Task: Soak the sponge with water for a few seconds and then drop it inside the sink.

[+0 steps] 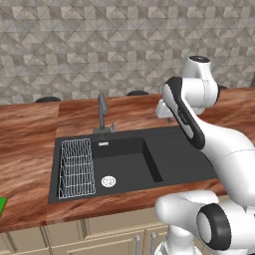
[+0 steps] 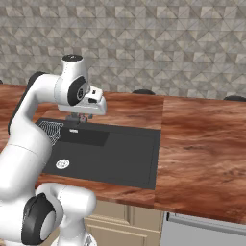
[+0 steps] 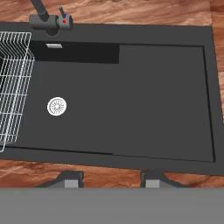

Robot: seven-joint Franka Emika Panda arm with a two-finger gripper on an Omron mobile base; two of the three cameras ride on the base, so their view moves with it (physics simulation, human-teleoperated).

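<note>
Empty-handed above the sink, sponge not yet fetched

The gripper (image 3: 111, 180) hovered with fingers spread, holding nothing, the sink (image 3: 162, 100) and faucet (image 3: 46, 19) below it. The sponge (image 1: 2, 205) lay far to its left on the counter (image 1: 27, 149); reaching there likely came next.

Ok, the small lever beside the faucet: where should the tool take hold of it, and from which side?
Probably the top of the lever, just right of the faucet base. It stands up as a thin stub behind the sink, so coming down from above with the open tool straddling its narrow sides looks cleanest. The spout crowds its left.
</note>
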